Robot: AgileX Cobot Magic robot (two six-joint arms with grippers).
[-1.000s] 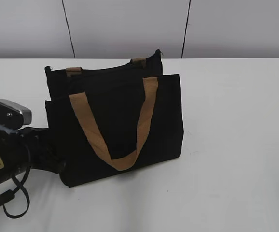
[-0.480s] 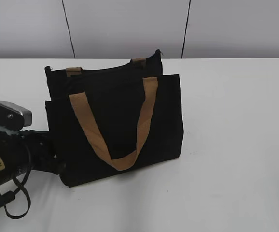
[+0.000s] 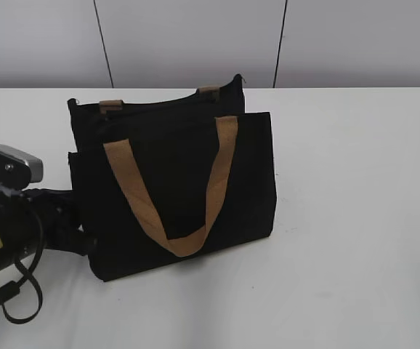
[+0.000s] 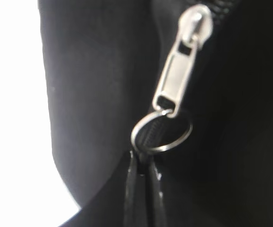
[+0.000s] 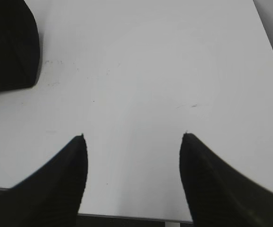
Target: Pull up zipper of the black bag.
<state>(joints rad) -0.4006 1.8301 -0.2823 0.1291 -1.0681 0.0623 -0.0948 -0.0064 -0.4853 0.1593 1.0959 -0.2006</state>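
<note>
The black bag (image 3: 174, 182) stands upright on the white table (image 3: 355, 218), its tan handle (image 3: 217, 174) hanging down its front. My left gripper (image 3: 85, 243) is pressed against the bag's lower left side. In the left wrist view the silver zipper slider (image 4: 179, 71) sits on the black track, its ring pull (image 4: 161, 132) hanging below it. My left gripper (image 4: 145, 161) is shut, its two thin fingertips pinching the ring's lower edge. My right gripper (image 5: 132, 142) is open and empty over bare table, out of the exterior view. A corner of the bag (image 5: 9, 47) shows at its upper left.
The second tan handle (image 3: 111, 107) lies along the bag's back top edge. A grey panelled wall (image 3: 195, 43) stands behind the table. The table's near edge (image 5: 127, 218) runs just below my right gripper.
My left arm has shifted slightly to the left and up, but the bag's lower left corner has not moved with it. The right side has not changed.
</note>
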